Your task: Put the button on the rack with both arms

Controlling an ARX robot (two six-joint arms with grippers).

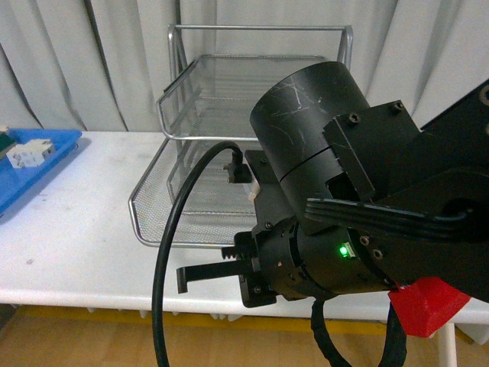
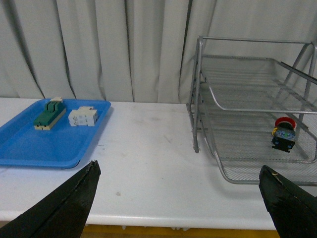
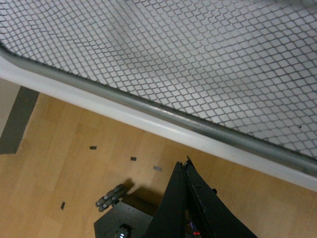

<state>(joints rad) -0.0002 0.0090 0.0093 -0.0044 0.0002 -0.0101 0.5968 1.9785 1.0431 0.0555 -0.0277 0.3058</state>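
The button (image 2: pixel 284 134), a red cap on a black and blue body, lies on the mesh of the lowest tier of the silver rack (image 2: pixel 198 94) in the left wrist view. My left gripper (image 2: pixel 179 173) is open and empty above the white table, well short of the rack. In the front view the rack (image 1: pixel 260 30) stands at the back, and my right arm hides the button. The right gripper (image 1: pixel 182 279) is shut on nothing at the table's front edge. Its wrist view shows the shut fingertips (image 3: pixel 184 166) over the floor, just off the rack's front rim (image 3: pixel 148 109).
A flat blue tray (image 2: pixel 49 144) lies at the table's left with a green-and-cream block (image 2: pixel 49 113) and a white block (image 2: pixel 83 116) on it. The tray (image 1: pixel 30 168) also shows in the front view. A black cable (image 1: pixel 164 252) loops before the rack. Curtains hang behind.
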